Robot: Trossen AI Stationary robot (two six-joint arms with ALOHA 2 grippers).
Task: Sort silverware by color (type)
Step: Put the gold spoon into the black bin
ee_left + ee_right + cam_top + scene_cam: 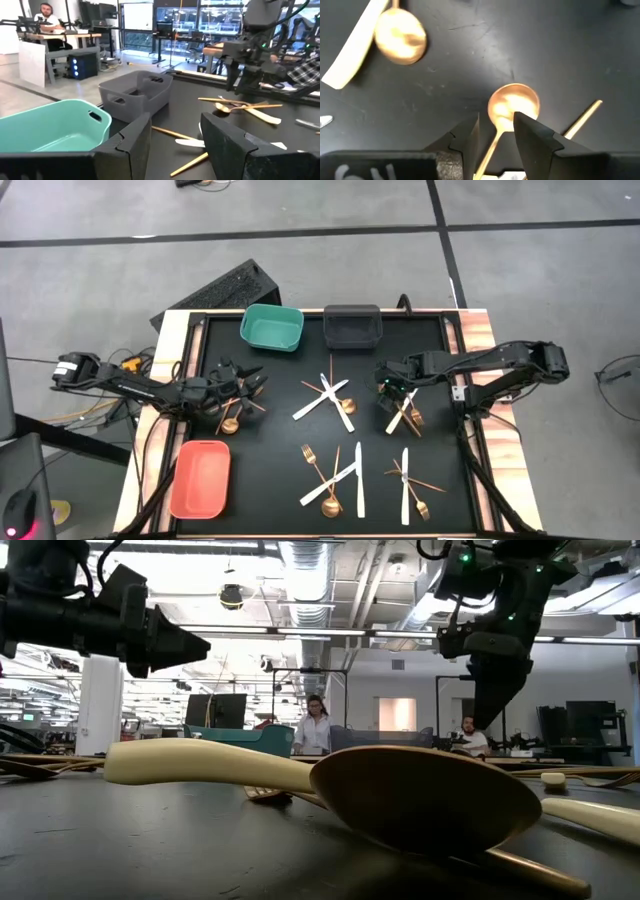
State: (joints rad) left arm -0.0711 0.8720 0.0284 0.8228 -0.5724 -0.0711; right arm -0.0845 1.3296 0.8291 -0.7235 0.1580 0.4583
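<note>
White plastic knives and gold forks and spoons lie flat in loose crossed heaps on the black mat: one at the centre (330, 395), two near the front edge (335, 475) (410, 480), one at the right (405, 412), and one under my left arm (232, 415). My right gripper (496, 132) points steeply down over the right heap, open. Its fingers stand on either side of a gold spoon's neck (512, 106), above it and clear of the mat. My left gripper (175, 142) hangs level above the mat's left part (258, 385), open, with nothing between its fingers.
A teal bin (272, 327) and a dark grey bin (352, 326) stand at the mat's far edge. A salmon bin (200, 478) sits at the near left. A black box (215, 295) lies off the table's far left corner. People sit in the room beyond.
</note>
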